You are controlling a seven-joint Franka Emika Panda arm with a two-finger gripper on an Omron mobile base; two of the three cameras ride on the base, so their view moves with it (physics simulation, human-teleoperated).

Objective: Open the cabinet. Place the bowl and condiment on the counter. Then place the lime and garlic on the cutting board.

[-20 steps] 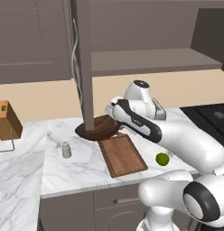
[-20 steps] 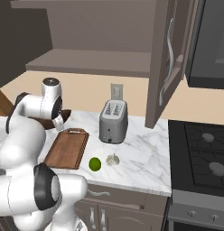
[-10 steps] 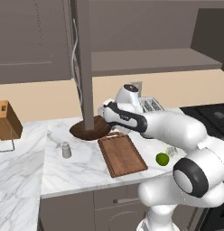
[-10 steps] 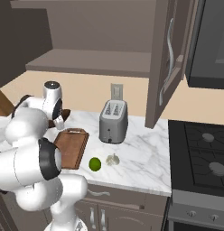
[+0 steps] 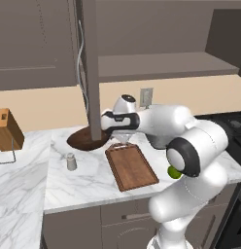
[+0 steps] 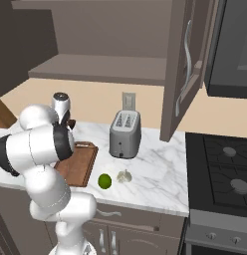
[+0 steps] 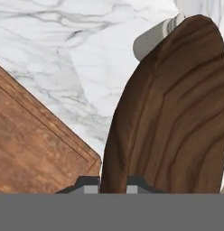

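Observation:
My gripper (image 7: 113,186) is shut on the rim of the wide dark brown bowl (image 7: 177,113). In the left base view the bowl (image 5: 83,140) sits low over the white marble counter (image 5: 78,187), left of the cutting board (image 5: 131,166); I cannot tell if it touches. The open cabinet door (image 5: 92,68) partly hides the bowl there. The grey condiment shaker (image 5: 71,162) stands on the counter in front of the bowl. On the counter right of the board (image 6: 78,164) lie the lime (image 6: 104,181) and the garlic (image 6: 124,176). The other cabinet door (image 6: 187,64) also stands open.
A silver toaster (image 6: 125,134) stands at the back behind the garlic. The black stove (image 6: 225,169) is on the right. A light wooden knife block (image 5: 7,131) is at the far left. The cabinet shelf (image 5: 156,65) hangs above the counter.
The arm has swung left and down with the bowl, carrying it from over the board's far end to low over the counter left of the board.

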